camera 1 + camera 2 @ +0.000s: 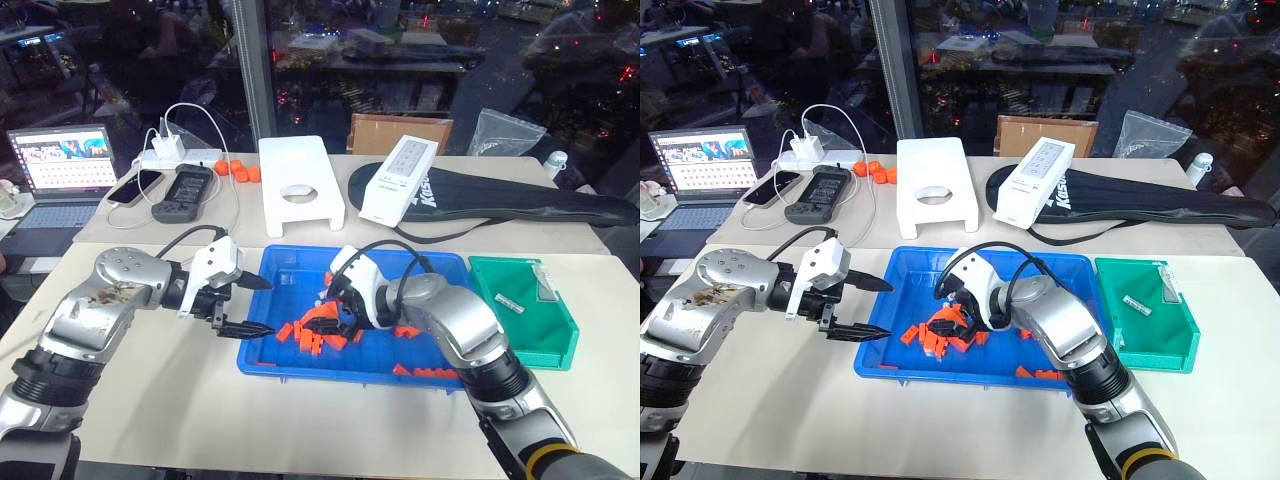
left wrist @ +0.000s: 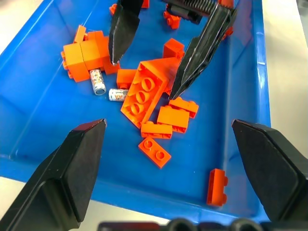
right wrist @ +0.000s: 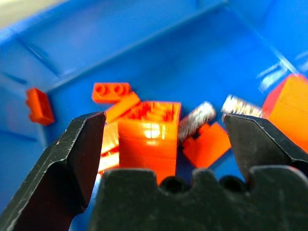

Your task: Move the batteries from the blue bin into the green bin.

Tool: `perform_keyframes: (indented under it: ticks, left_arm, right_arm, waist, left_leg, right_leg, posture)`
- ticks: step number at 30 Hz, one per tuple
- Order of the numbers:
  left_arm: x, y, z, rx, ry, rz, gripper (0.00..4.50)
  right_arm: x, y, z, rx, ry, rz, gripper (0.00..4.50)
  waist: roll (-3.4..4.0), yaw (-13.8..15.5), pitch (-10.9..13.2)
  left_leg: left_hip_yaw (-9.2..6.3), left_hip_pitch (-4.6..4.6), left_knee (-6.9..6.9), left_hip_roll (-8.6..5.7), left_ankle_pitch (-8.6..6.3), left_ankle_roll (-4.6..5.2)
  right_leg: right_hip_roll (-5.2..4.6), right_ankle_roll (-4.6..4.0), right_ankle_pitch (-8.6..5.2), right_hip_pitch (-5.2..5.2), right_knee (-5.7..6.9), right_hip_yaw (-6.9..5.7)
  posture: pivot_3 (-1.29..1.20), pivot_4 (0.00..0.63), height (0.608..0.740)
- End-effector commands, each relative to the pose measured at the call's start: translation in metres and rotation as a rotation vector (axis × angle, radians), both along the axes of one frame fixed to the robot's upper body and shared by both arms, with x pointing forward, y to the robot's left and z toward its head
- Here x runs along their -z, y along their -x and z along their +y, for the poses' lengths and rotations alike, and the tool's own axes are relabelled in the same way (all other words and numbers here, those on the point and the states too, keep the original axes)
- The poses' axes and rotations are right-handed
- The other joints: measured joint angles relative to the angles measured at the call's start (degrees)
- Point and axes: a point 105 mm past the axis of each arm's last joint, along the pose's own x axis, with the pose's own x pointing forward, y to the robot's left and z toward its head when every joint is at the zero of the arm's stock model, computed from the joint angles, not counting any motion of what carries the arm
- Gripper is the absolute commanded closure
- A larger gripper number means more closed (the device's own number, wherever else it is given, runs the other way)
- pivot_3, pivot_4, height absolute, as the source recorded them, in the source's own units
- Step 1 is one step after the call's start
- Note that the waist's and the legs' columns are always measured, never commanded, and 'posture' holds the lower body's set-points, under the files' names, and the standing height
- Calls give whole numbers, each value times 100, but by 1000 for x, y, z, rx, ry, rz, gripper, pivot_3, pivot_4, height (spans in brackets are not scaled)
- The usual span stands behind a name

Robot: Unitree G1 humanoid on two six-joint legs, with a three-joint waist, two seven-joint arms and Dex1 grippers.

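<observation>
So far one battery [image 1: 508, 301] lies in the green bin [image 1: 560, 345], while my open right gripper [image 2: 149, 67] reaches for two batteries [image 2: 107, 88] left in the blue bin [image 1: 262, 352].

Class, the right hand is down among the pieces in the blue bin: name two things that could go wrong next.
1. The two batteries lie against orange blocks, so the open right hand may close on a block instead.
2. The left hand hangs open at the blue bin rim, near the right; they might collide.
</observation>
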Motion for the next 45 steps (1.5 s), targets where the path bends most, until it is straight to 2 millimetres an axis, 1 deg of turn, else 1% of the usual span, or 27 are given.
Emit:
perform_keyframes:
  ticks: [1, 3, 4, 5, 6, 8, 10, 15, 18, 21, 24, 26, 29, 32, 35, 39, 41, 43, 45]
  left_arm:
    - [-15, 0, -3, 22, 26, -45, 0]
    - [-15, 0, -3, 22, 26, -44, 0]
    - [-14, -1, -3, 22, 27, -44, 0]
    - [-14, -1, -3, 21, 27, -44, 0]
    - [-14, -2, -3, 20, 26, -44, 0]
    - [-13, -2, -4, 21, 24, -44, 0]
    - [-12, -1, -5, 27, 25, -41, 0]
    - [-12, -2, -7, 34, 26, -42, 0]
    - [-11, -3, -8, 38, 26, -43, 0]
    - [-11, -3, -8, 40, 24, -44, 0]
    - [-9, -1, -9, 47, 20, -40, 0]
    - [-8, 0, -10, 50, 19, -36, 0]
    - [-8, 0, -9, 51, 15, -33, 0]
    - [-7, 0, -8, 51, 9, -31, 0]
    - [-6, 0, -7, 50, 0, -30, 0]
    - [-6, 1, -6, 49, -5, -26, 0]
    - [-6, 2, -6, 48, -6, -25, 0]
    - [-6, 2, -5, 43, -7, -25, 0]
    - [-5, 2, -5, 41, -9, -24, 0]
  right_arm:
    - [-13, -1, 4, -6, -36, -50, 1358]
    - [-19, -2, 3, -6, -42, -70, 2104]
    - [-23, -3, 2, -4, -48, -83, 2327]
    - [-28, -5, 1, -3, -58, -95, 2728]
    - [-34, -6, -2, 2, -71, -102, 3001]
    - [-40, -8, -7, 12, -74, -113, 3003]
    - [-42, -10, -19, 28, -61, -122, 3003]
    - [-48, -20, -41, 93, -57, -136, 3003]
    - [-44, -27, -60, 148, 4, -156, 3003]
    - [-38, -30, -74, 182, 65, -165, 3003]
    - [-34, -30, -81, 211, 62, -151, 3003]
    - [-33, -30, -83, 216, 54, -149, 1988]
    - [-37, -31, -81, 212, 41, -159, 1132]
    - [-44, -36, -78, 206, 38, -200, 67]
    - [-53, -35, -65, 168, -1, -217, 67]
    - [-58, -27, -43, 86, -48, -198, 67]
    - [-56, -22, -34, 43, -56, -178, 67]
    - [-48, -15, -22, -12, -58, -149, 67]
    - [-38, -11, -14, -56, -31, -136, 67]
  waist:
    - [-1, -2, 0]
    - [-1, -3, 0]
    - [-1, -3, 0]
    - [-1, -3, 0]
    - [-1, -3, 0]
    - [-1, -2, 0]
    - [-1, 5, 0]
    - [-2, 8, -1]
    - [-2, 0, 0]
    - [-2, -1, 0]
    - [-3, -2, -1]
    - [-3, -3, -1]
    - [-4, -2, -1]
    - [-4, -2, -1]
    - [-4, -9, -1]
    - [-4, -11, -1]
    - [-4, -8, -1]
    - [-4, -7, -1]
    - [-4, -7, -1]
  left_leg:
    - [0, 0, 0, 0, 0, 0]
    - [-2, 0, 0, 0, 0, 0]
    - [-3, 0, 0, 0, 0, 0]
    - [-3, 0, 0, 0, 0, 0]
    - [-3, 0, 0, 0, 0, 0]
    - [-3, 0, 0, 0, 0, 0]
    - [-3, 0, 0, 0, 0, 0]
    - [-4, -1, -1, -1, 0, 0]
    - [-4, -1, -3, -1, 0, 0]
    - [-4, -1, -6, -1, 0, 0]
    - [-5, 0, -8, -1, 0, 0]
    - [-5, 0, -8, -1, 0, 0]
    - [-5, 0, -8, -1, 0, 0]
    - [-6, 0, -8, -1, 0, 0]
    - [-6, 0, -8, -1, 0, 0]
    - [-7, 0, -13, -1, 0, 0]
    - [-7, 0, -13, -1, 0, 0]
    - [-7, 0, -13, -1, 0, 0]
    - [-7, 0, -13, -1, 0, 0]
  right_leg:
    - [0, 0, 0, 0, 0, 0]
    - [0, 0, 0, 1, 0, -2]
    - [0, 0, 0, 1, 0, -2]
    - [0, 1, 0, 1, -1, -2]
    - [0, 1, 0, 1, -1, -2]
    - [0, 1, 0, 1, -1, -2]
    - [0, 1, -1, 2, -2, -2]
    - [0, 1, -1, 3, -4, -3]
    - [0, 1, -1, 2, -5, -3]
    - [0, 3, -3, 1, -6, -3]
    - [0, 9, -7, 2, -7, -3]
    - [0, 14, -10, 2, -8, -2]
    - [0, 14, -10, 2, -8, -2]
    - [0, 14, -10, 2, -8, -3]
    - [0, 14, -10, 2, -8, -2]
    - [1, 13, -10, 0, -8, -3]
    - [0, 13, -10, 1, -8, -3]
    - [0, 12, -9, 2, -10, -3]
    - [0, 12, -9, 1, -10, -3]
  posture:
    - [0, 150, 722]
    - [0, 150, 722]
    - [0, 150, 722]
    - [0, 150, 722]
    - [0, 150, 722]
    - [0, 150, 722]
    - [0, 150, 722]
    - [0, 150, 722]
    - [0, 150, 722]
    - [0, 150, 722]
    - [0, 150, 722]
    - [0, 150, 722]
    - [0, 150, 722]
    - [0, 150, 722]
    - [0, 150, 722]
    - [0, 150, 722]
    - [0, 150, 722]
    - [0, 150, 722]
    - [0, 150, 722]
